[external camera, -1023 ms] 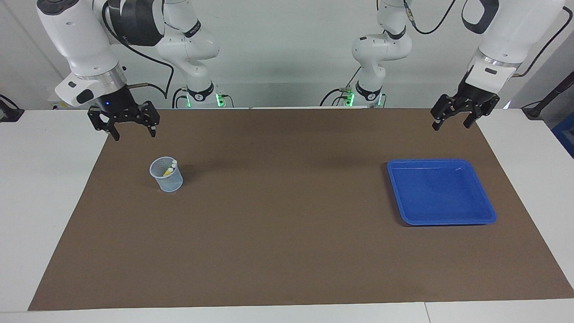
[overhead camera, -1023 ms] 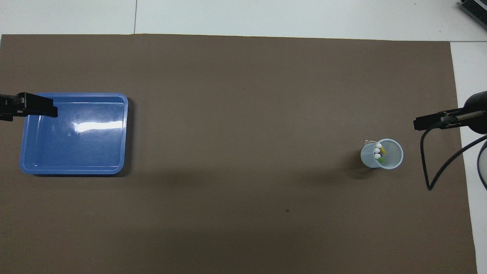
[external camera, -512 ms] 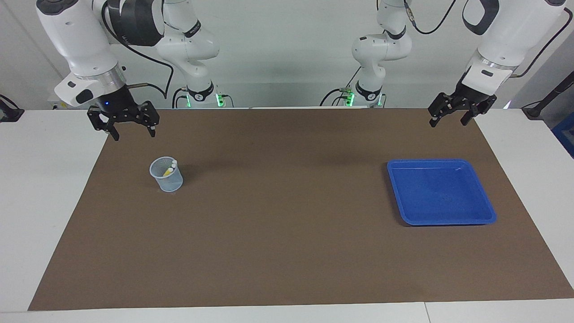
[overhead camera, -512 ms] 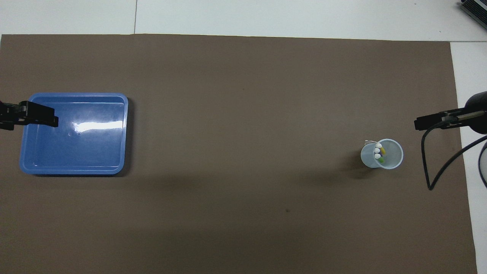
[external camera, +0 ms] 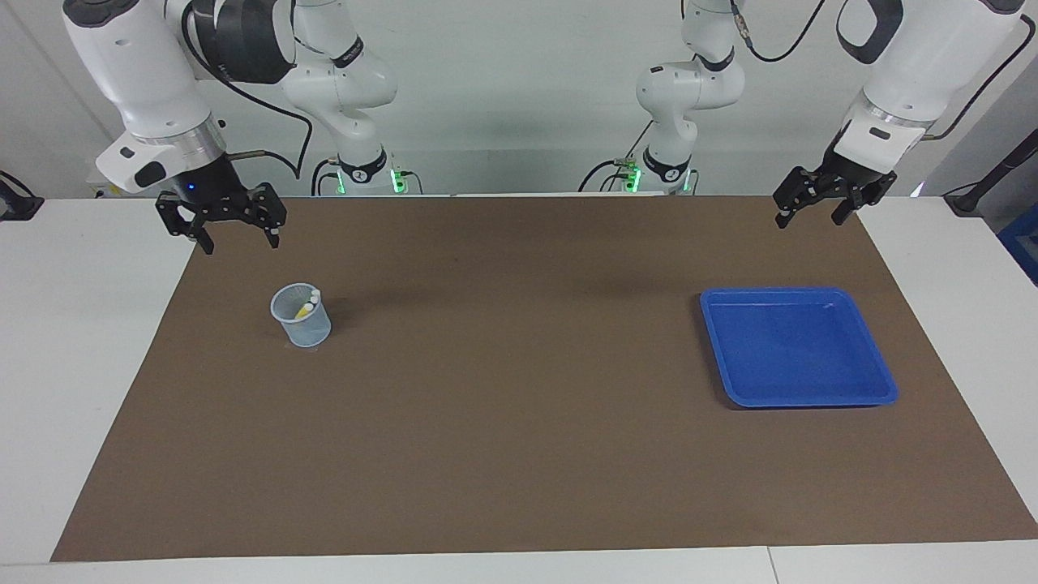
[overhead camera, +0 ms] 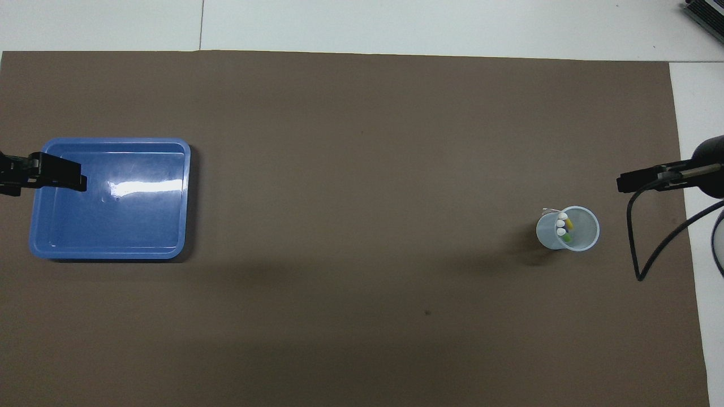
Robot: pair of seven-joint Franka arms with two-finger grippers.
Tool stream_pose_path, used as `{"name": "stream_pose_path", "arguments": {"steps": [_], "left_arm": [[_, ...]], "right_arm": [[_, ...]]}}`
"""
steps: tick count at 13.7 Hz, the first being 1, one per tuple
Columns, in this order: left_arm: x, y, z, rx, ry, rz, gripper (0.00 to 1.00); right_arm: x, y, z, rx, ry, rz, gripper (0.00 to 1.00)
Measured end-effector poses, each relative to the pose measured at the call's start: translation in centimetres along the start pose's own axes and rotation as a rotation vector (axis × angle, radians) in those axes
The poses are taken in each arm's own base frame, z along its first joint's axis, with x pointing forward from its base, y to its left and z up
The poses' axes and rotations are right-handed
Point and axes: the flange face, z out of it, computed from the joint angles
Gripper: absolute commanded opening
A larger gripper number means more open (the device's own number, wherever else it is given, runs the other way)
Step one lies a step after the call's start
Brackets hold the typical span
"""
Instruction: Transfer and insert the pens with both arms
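Observation:
A clear plastic cup (external camera: pixel 302 318) stands on the brown mat toward the right arm's end; it also shows in the overhead view (overhead camera: pixel 582 232). The pens (overhead camera: pixel 562 224) stand in it, whitish ends up, with yellow and green showing; the purple one is mostly hidden. My right gripper (external camera: pixel 240 242) is open and empty, up in the air over the mat's edge, apart from the cup. My left gripper (external camera: pixel 808 220) is open and empty, raised over the mat's corner at the left arm's end. In the overhead view it (overhead camera: pixel 59 173) overlaps the tray's edge.
An empty blue tray (external camera: pixel 799 349) lies on the mat toward the left arm's end, also in the overhead view (overhead camera: pixel 113 226). Two smaller white arms with green lights (external camera: pixel 357 97) stand at the robots' side of the table. A black cable (overhead camera: pixel 650 249) hangs by the right gripper.
The left gripper has drawn back a little toward the robots. The right gripper has not moved. Cup, pens and tray have not moved.

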Motion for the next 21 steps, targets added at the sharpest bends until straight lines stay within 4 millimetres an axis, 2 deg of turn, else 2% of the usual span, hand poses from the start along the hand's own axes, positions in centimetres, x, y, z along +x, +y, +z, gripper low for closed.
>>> {"name": "stream_pose_path", "arguments": {"steps": [8,21], "left_arm": [[0.0,-0.1,0.0,0.0,0.0,-0.001,1.0],[0.0,-0.1,0.0,0.001,0.0,-0.002,1.0]], "right_arm": [[-0.2,1.1,0.0,-0.004,0.0,0.02,1.0],[-0.9,0.8,-0.7,0.005,-0.035,0.016,1.0]]}}
